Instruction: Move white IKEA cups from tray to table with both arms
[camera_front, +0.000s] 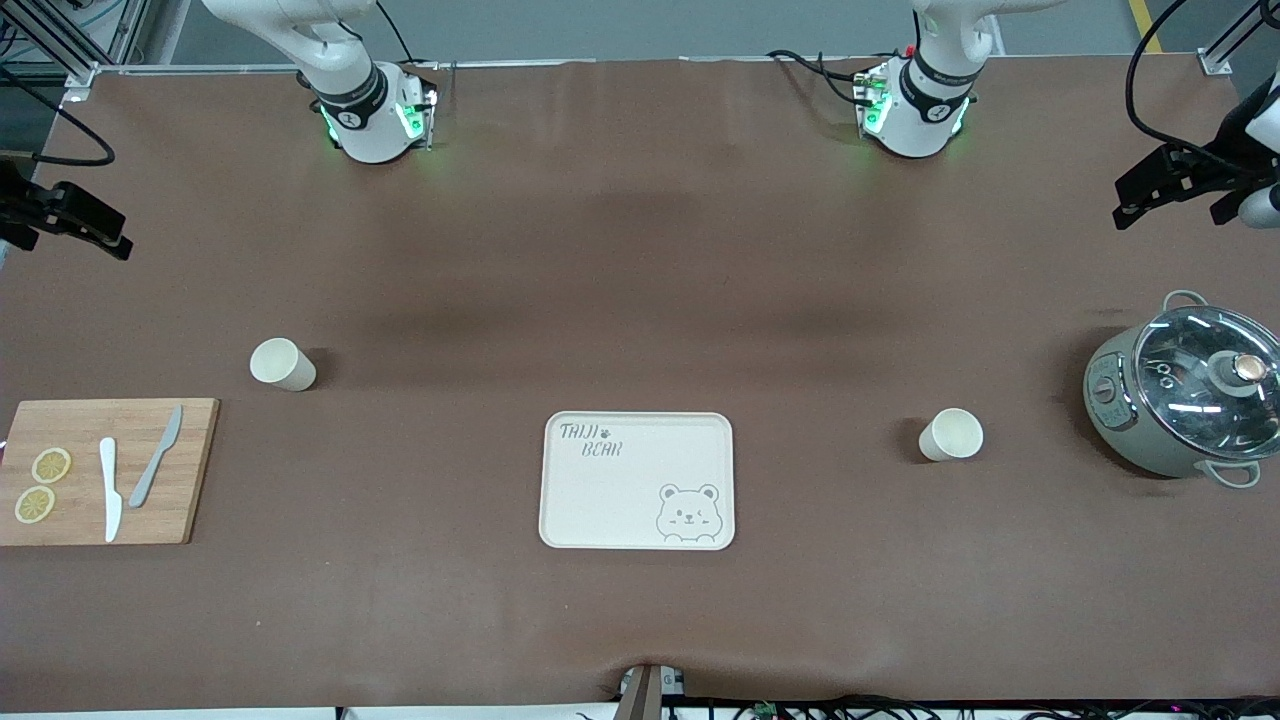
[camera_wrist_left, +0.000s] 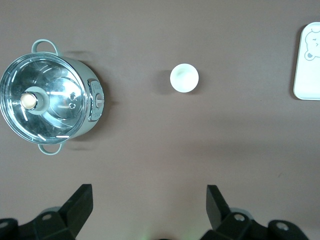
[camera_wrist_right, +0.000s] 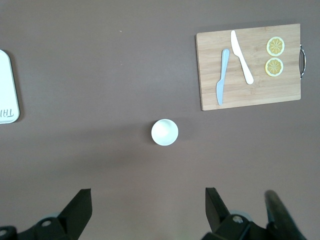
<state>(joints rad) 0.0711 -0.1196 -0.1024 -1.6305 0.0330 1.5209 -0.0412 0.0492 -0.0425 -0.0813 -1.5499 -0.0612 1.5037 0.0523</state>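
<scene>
Two white IKEA cups stand upright on the brown table. One cup is toward the right arm's end, beside the cutting board. The other cup is toward the left arm's end, between the tray and the pot. My left gripper hangs high over bare table short of its cup, open and holding nothing. My right gripper hangs just as high over bare table short of its own cup, open and holding nothing too.
A cream tray with a bear drawing lies mid-table, nearer the front camera than both cups. A grey-green pot with a glass lid stands at the left arm's end. A wooden cutting board with two knives and lemon slices lies at the right arm's end.
</scene>
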